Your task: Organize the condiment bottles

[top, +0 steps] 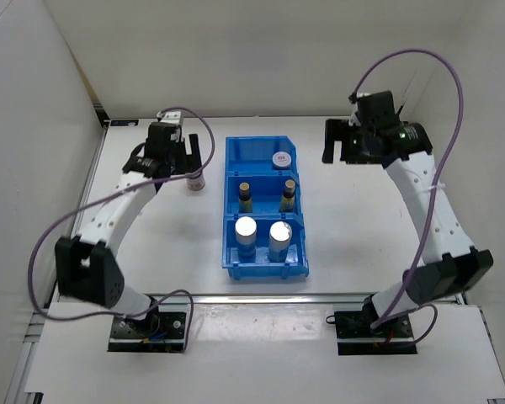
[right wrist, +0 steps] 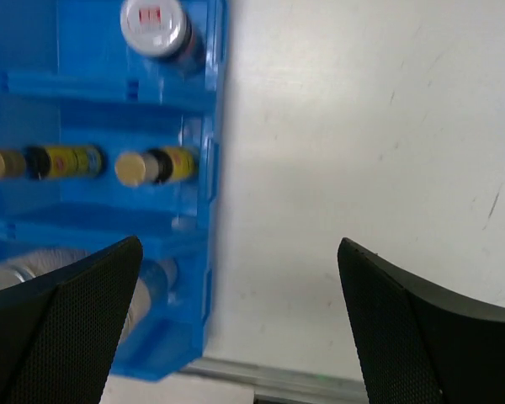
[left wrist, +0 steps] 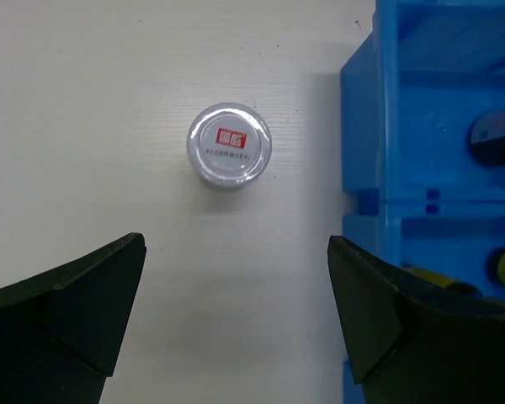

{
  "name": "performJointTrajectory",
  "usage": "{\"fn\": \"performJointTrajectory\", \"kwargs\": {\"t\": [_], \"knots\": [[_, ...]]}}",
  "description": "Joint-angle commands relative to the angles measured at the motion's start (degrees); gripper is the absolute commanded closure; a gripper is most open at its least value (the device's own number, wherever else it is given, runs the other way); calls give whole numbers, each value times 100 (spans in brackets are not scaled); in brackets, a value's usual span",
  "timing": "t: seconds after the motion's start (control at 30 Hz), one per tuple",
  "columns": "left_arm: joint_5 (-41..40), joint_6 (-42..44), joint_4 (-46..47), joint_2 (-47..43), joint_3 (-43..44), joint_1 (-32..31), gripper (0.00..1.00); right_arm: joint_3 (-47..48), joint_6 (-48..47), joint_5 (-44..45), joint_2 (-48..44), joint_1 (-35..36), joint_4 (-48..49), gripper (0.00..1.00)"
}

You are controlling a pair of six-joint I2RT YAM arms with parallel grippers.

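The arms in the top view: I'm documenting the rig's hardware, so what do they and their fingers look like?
The left arm and right arm are white links with black joints on black base plates. A purple cable loops along each. A green light glows at the right wrist. The fingers are black wedges; the right pair shows fine mesh texture.

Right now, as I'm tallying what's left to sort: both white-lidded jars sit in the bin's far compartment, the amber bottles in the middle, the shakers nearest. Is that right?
Not quite. Only one white-lidded jar is in the far compartment of the blue bin; the other jar stands on the table left of it, as the top view shows. The amber bottles are in the middle, the shakers nearest.
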Motion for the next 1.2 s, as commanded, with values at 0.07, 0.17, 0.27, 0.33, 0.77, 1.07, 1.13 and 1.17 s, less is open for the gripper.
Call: {"fn": "performJointTrajectory", "kwargs": {"t": [0.07, 0.17, 0.27, 0.33, 0.77, 1.07, 1.13, 1.17], "knots": [[548, -89, 178, 1258, 673, 182, 0, -1217, -117, -368, -971, -22, 115, 0], [653, -89, 171, 1899, 1007, 322, 0, -1350, -179, -200, -1305, -22, 54, 0], [670, -151, 100, 2401, 1473, 446, 0, -1403, -66, -647, -1482, -22, 54, 0], [793, -151, 39, 2769, 1780, 499, 0, -1403, -65, -701, -1552, -22, 54, 0], [979, -27, -278, 3396, 2089, 499, 32, -1456, -170, -464, -1491, -22, 1, 0], [794, -89, -875, 2798, 3221, 376, 89, -1508, -170, -350, -1666, -22, -52, 0], [724, -89, -981, 2736, 3625, 184, 89, -1509, -170, -289, -1719, -22, -52, 0], [724, -89, -1112, 2736, 4088, 130, 89, -1569, -170, -288, -1719, -22, -52, 0]]}}
